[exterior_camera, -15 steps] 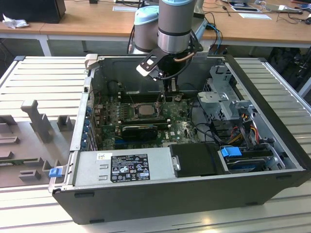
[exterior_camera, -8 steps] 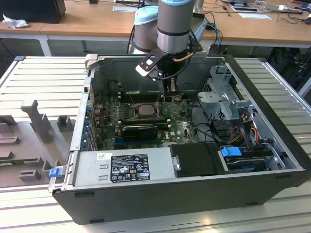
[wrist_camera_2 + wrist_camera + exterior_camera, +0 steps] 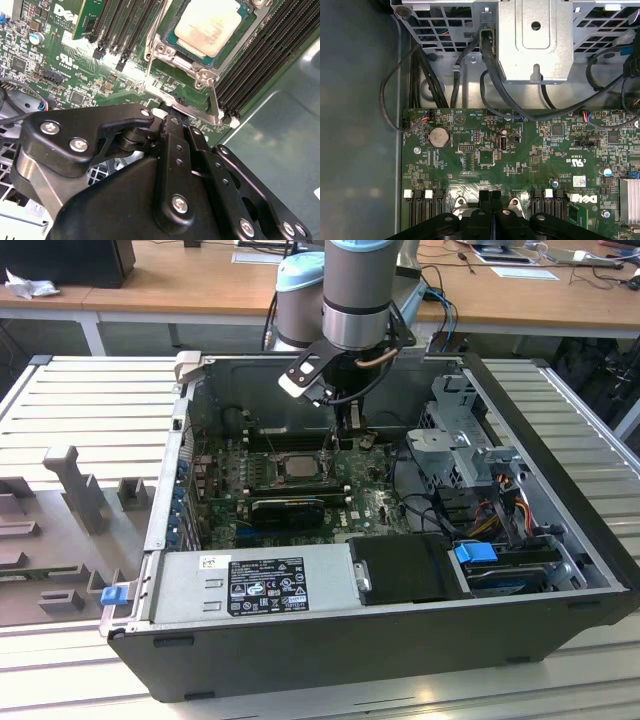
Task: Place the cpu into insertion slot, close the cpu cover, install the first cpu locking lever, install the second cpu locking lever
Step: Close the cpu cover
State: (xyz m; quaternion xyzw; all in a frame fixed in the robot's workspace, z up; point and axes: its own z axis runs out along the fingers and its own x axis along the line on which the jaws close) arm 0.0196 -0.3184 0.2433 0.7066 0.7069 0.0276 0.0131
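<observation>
The cpu lies flat, pale face up, in the insertion slot on the green board. The silvery cpu cover is down around it. Thin metal lever rods run along two sides of the socket, one on one flank and one on the other. My gripper hangs just off the socket's edge, its black fingers pressed together and nothing visible between them. In the first wrist view the gripper stands over the board with its fingers touching. In the exterior view the gripper is just at the exterior view's right of the socket.
Black memory slots flank the socket. A graphics card lies nearer the power supply. The metal drive cage with black cables stands at the board's edge, and the case walls ring the work area.
</observation>
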